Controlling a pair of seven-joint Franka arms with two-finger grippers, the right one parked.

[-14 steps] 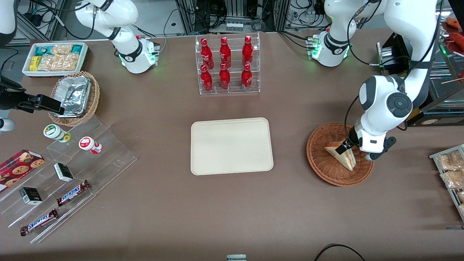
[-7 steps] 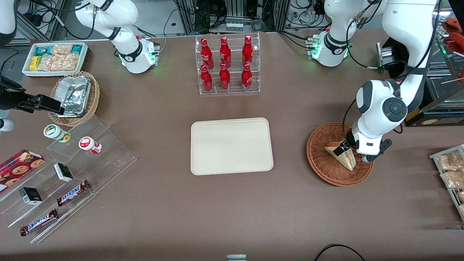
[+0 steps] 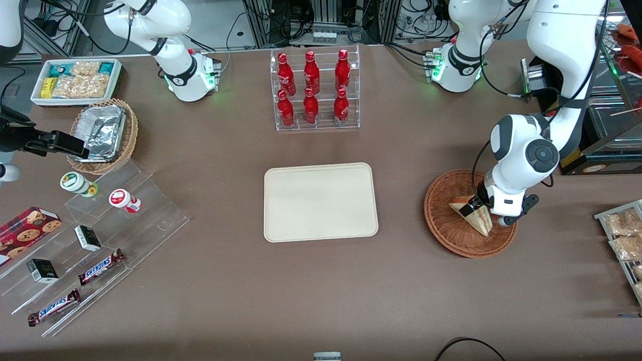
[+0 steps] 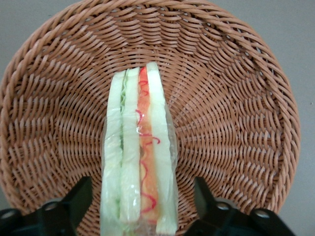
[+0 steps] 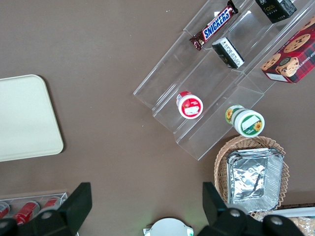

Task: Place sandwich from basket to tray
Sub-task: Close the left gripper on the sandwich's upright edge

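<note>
The gripper [image 3: 482, 210] is sitting low over the basket [image 3: 446, 228], toward the working arm's end of the table, with its two fingers [image 4: 74, 204] spread apart on either side of the sandwich [image 3: 474, 216] and not pressing on it. In the wrist view the sandwich [image 4: 140, 157] is standing on edge in the basket [image 4: 236, 113], its cut face showing pale bread layers with a green strip and a red-orange filling, and a gap is showing between each finger and the bread. The gripper [image 4: 140, 216] is straddling the sandwich's wide end. From the front, the sandwich is lying at about the middle of the basket, its point aimed toward the front camera. The tray [image 3: 321, 201] is lying flat at the middle of the table, well apart from the basket, with nothing on it. A clear rack of red bottles [image 3: 313, 90] is standing farther from the front camera than the tray.
</note>
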